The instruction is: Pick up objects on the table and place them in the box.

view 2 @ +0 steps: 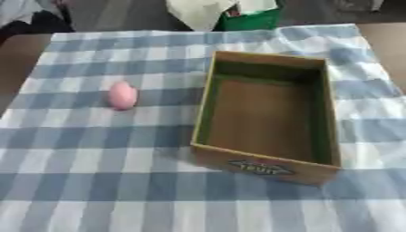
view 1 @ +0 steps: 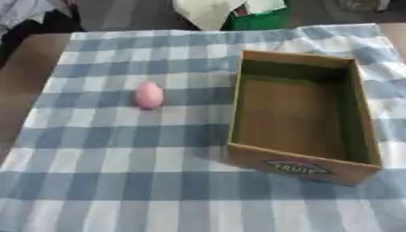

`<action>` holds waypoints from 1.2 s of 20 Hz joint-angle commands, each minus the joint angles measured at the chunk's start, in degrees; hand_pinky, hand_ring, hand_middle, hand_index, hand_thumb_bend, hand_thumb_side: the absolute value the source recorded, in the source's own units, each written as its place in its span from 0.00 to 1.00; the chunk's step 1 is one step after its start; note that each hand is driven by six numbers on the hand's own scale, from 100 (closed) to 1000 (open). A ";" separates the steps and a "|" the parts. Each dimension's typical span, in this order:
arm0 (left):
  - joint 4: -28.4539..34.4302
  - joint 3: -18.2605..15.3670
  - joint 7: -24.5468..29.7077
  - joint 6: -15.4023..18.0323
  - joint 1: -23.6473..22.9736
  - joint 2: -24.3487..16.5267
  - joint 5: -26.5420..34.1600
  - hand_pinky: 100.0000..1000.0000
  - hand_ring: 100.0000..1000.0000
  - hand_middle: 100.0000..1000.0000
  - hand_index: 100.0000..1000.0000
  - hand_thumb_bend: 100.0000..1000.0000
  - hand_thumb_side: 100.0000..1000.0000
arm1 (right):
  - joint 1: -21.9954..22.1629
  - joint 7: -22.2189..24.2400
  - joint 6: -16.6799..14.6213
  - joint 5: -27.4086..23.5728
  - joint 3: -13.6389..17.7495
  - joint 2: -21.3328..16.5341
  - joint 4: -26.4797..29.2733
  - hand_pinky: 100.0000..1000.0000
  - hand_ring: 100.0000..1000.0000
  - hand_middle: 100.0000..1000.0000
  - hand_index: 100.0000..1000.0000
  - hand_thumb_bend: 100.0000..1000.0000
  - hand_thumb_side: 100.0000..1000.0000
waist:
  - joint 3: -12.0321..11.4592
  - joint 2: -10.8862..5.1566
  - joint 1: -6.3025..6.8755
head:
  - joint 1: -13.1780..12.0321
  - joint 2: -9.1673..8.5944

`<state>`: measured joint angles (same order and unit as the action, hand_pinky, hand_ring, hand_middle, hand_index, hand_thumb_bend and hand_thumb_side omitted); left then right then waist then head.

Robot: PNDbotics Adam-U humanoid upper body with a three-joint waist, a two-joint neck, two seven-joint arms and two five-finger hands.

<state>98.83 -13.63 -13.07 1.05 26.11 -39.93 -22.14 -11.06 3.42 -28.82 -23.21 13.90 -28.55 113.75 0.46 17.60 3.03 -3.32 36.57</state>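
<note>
A pink egg-shaped object [view 1: 148, 94] lies on the blue and white checked cloth [view 1: 119, 181], left of the box and apart from it. The open cardboard box [view 1: 366, 131] stands at the right of the table, with a label on its near wall, and nothing shows inside it. Neither of my hands appears in either view.
A green container [view 1: 262, 19] and a pale sheet [view 1: 208, 12] lie beyond the table's far edge. Bare brown tabletop [view 1: 24, 77] shows to the left of the cloth. Dark and light fabric sits at the far left corner [view 1: 24, 18].
</note>
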 commanded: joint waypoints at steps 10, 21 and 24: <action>-13.13 7.36 9.90 1.87 10.33 -5.36 -8.52 0.42 0.62 0.68 0.86 0.63 0.97 | -1.34 1.41 0.42 -0.97 -1.03 -2.24 0.84 0.87 0.96 0.78 1.00 0.00 1.00 | 1.67 -1.42 0.67 | -1.73 0.08; -27.81 14.96 18.92 0.58 23.29 1.46 -17.55 0.42 0.62 0.67 0.86 0.68 0.92 | -1.38 1.95 0.76 -1.73 -1.11 -2.38 0.84 0.87 0.96 0.78 1.00 0.00 1.00 | 1.72 -1.81 0.76 | -2.12 -0.15; -31.91 15.21 21.44 2.32 24.91 2.70 -20.07 0.42 0.62 0.68 0.87 0.74 0.89 | -1.44 2.10 0.82 -1.78 -1.15 -2.34 0.84 0.87 0.96 0.77 1.00 0.00 1.00 | 1.90 -1.71 0.80 | -2.23 -0.11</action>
<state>67.92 1.68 7.34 2.81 49.79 -36.29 -41.12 -12.06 5.31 -27.94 -24.76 12.63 -29.05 113.75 2.40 17.01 3.97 -5.36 36.71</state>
